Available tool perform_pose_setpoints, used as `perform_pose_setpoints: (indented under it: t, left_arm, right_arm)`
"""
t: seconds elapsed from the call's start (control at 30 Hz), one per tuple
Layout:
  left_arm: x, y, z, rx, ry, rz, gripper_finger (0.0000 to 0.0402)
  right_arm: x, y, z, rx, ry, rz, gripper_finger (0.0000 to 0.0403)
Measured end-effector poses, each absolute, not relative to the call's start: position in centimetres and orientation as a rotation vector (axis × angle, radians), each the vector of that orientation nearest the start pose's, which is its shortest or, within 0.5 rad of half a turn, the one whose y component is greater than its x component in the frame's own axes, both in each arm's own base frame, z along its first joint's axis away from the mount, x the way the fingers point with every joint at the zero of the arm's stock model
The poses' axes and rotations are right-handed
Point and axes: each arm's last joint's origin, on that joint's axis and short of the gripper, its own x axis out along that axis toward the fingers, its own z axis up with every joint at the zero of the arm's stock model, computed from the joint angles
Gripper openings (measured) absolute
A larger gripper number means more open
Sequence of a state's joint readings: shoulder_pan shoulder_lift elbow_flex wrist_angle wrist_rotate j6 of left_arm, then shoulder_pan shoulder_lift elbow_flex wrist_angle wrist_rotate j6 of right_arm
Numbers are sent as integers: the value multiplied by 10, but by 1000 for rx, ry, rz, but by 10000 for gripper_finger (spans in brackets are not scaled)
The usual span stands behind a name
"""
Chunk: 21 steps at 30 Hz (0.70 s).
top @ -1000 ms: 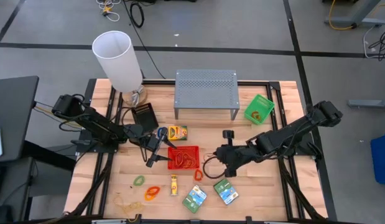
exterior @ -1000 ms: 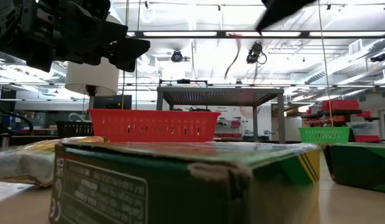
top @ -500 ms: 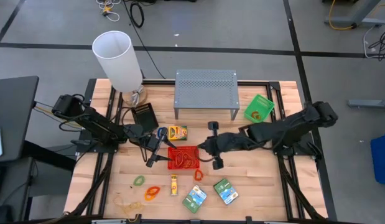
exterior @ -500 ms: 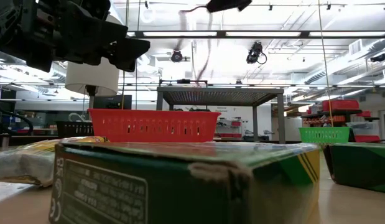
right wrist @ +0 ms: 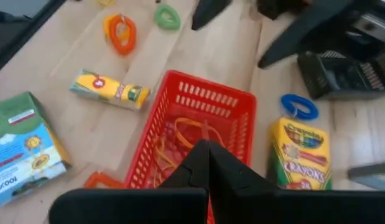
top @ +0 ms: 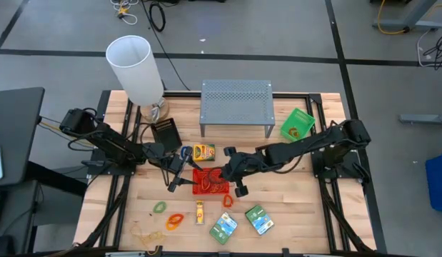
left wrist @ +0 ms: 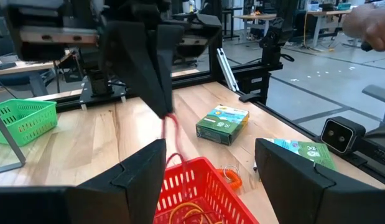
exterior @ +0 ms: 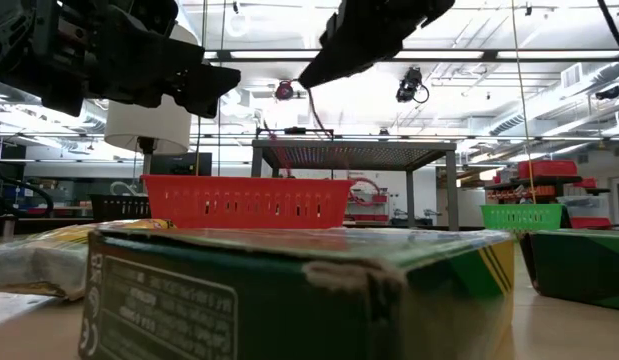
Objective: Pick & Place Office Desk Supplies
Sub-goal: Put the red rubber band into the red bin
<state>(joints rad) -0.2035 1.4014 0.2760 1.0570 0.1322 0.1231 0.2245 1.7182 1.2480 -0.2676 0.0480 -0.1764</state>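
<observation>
A red mesh tray (top: 210,180) with orange bands inside sits at the table's middle. My right gripper (top: 219,173) hovers over it, slanting down from the table's right, shut on a thin red rubber band (left wrist: 170,127). In the right wrist view its shut fingers (right wrist: 208,163) hide the band above the tray (right wrist: 192,124). My left gripper (top: 183,171) waits level and open at the tray's left end, its fingers either side of that end (left wrist: 186,186). A crayon box (top: 204,151) and a blue band (right wrist: 299,106) lie just beyond the tray. My right gripper pinches the red band's top (left wrist: 166,117) between its two fingertips, which slant down from the table's right. The band hangs slack below the fingers (exterior: 314,108), its lower end by the tray's rim.
A white lampshade (top: 135,68), a black box (top: 166,132), a grey perforated stand (top: 236,103) and a green tray (top: 298,123) line the far side. Near the front lie green-blue packets (top: 223,227) (top: 259,219), a yellow packet (top: 200,212), and green (top: 159,207) and orange (top: 175,220) bands.
My right gripper has swung from right of the red tray toward the table's left and sunk a little, tipping further down, and now stands over the tray. The red band has travelled with it, swinging below the fingers.
</observation>
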Motion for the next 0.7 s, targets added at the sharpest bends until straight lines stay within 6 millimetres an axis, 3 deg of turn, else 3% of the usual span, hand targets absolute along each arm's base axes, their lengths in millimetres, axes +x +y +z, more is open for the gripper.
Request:
perform_pose_setpoints:
  t: [0.3,0.7]
  left_arm:
    - [226,-50,162,124,47,-339,252]
    - [226,-50,162,124,48,-339,252]
  right_arm:
    - [374,87,258,-283,546,291,0]
    - [371,85,251,-246,620,300,0]
